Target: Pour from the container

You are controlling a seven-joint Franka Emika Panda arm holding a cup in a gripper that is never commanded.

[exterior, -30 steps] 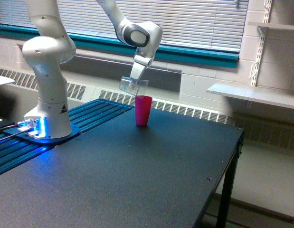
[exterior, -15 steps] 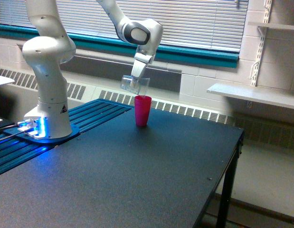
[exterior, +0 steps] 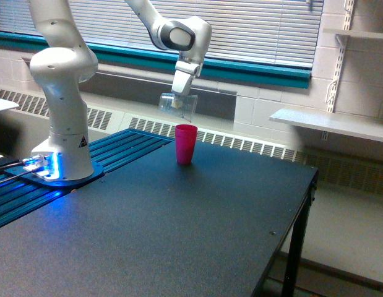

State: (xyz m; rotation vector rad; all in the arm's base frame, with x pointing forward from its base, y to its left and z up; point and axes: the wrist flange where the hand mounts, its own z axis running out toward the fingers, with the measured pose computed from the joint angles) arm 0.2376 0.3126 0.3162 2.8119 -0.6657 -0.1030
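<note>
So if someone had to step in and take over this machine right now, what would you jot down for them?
Gripper: shut on the clear cup, holding it in the air, tilted, above the pink cup and slightly toward the exterior view's left.
Pink cup: upright on the black table, untouched by the arm.
Done: over the last second the clear cup has risen away from the pink cup's rim.
Unknown: whether anything was poured; the contents of both cups are too unclear to judge.
Left: check the pink cup, then pour again or finish.
</note>
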